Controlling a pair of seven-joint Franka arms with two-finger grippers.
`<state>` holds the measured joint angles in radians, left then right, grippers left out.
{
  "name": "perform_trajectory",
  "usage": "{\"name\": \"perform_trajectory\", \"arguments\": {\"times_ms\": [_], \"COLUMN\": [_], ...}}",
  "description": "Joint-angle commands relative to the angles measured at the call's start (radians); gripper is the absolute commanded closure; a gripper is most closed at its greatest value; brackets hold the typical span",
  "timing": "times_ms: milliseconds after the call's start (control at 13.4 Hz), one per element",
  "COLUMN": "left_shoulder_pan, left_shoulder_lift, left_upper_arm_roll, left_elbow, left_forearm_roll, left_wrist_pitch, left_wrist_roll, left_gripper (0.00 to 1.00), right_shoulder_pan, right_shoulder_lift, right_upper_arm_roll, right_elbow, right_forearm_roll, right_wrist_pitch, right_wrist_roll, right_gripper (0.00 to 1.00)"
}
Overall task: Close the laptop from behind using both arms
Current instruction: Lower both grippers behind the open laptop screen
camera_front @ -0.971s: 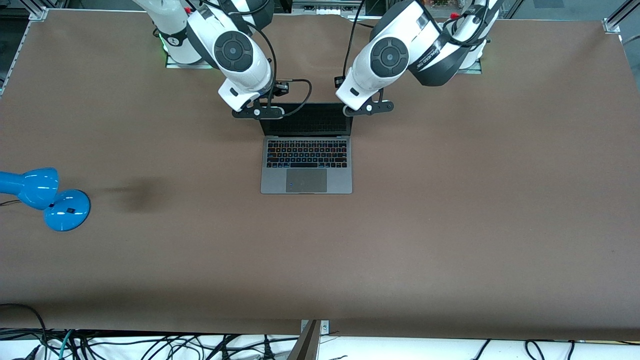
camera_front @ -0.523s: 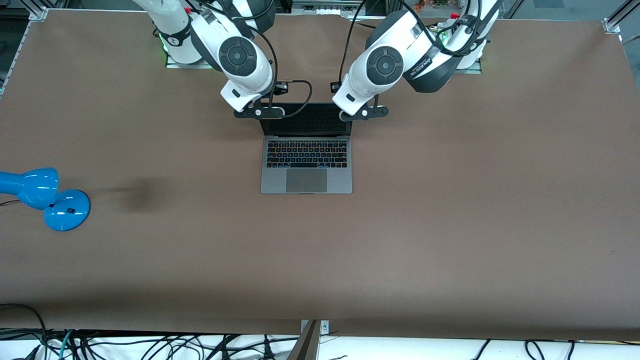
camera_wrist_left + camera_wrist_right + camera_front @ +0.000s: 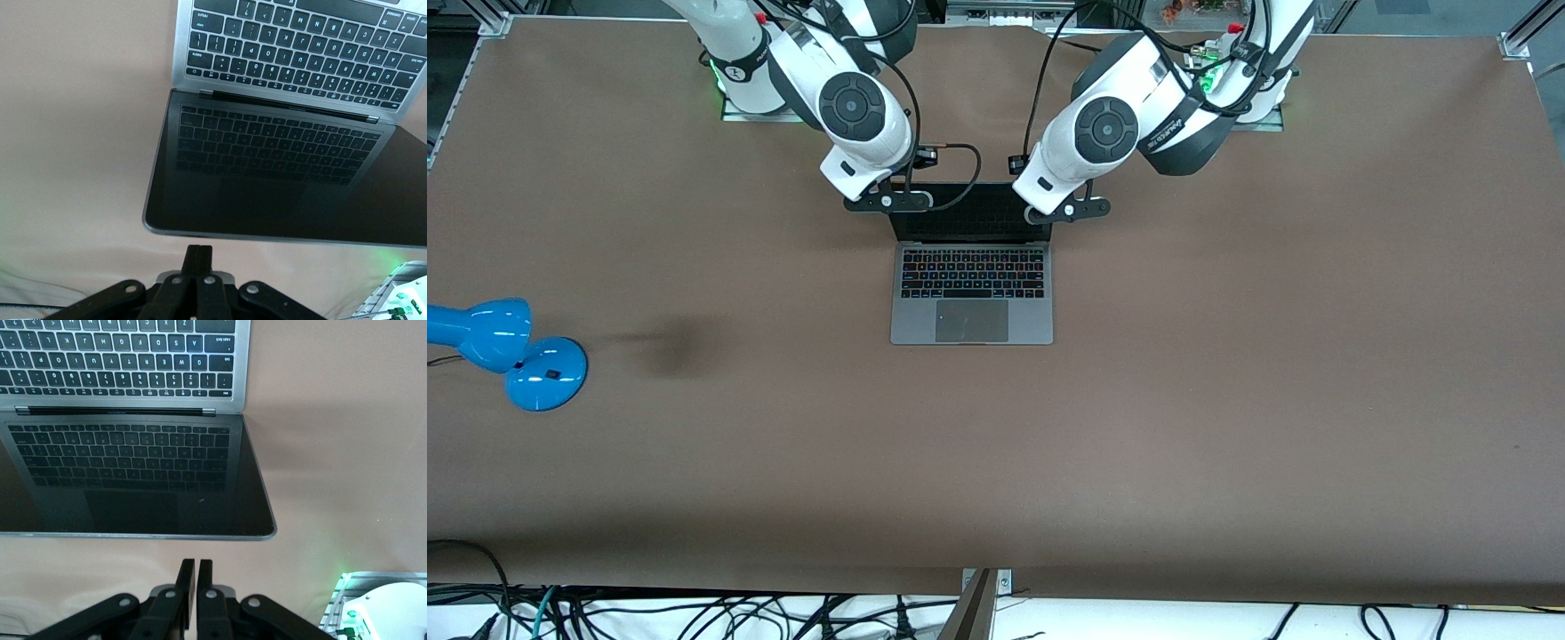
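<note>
1. The table (image 3: 1227,400) is covered in brown, with the robot bases along its 12 o'clock edge in the front view.
2. The laptop (image 3: 972,293) lies open near the table's middle, screen raised at its 12 o'clock side and keyboard facing up.
3. The left gripper (image 3: 198,257) hovers over the screen's top edge, at the corner toward the left arm's end; fingers pressed together.
4. The right gripper (image 3: 194,571) hovers over the other screen corner; fingers narrowed to a slit.
5. A blue lamp (image 3: 507,351) sits at the table's 9 o'clock edge.
</note>
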<state>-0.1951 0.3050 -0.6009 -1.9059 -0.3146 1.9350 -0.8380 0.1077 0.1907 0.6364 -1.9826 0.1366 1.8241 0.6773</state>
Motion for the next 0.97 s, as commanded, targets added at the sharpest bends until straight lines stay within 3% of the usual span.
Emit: {"name": "perform_trajectory", "arguments": {"times_ms": [0, 896], "left_shoulder_pan": [-0.006, 0.005], "left_shoulder_lift": [0.016, 0.101], "left_upper_arm_roll": [0.003, 0.013], "left_elbow": [0.010, 0.071], "left_forearm_roll": [0.006, 0.071], "left_wrist_pitch": [0.015, 0.064], "left_wrist_roll": [0.002, 0.003], "left_gripper": [1.00, 1.00], "right_shoulder_pan": [-0.017, -0.105], "right_shoulder_lift": [-0.010, -0.007], "right_upper_arm_roll": [-0.001, -0.007], "right_elbow": [0.001, 0.004], "right_forearm_roll": [-0.005, -0.008], "right_wrist_pitch": [0.009, 0.086], "right_wrist_roll": [-0.047, -0.131], "right_gripper": [0.92, 0.92]}}
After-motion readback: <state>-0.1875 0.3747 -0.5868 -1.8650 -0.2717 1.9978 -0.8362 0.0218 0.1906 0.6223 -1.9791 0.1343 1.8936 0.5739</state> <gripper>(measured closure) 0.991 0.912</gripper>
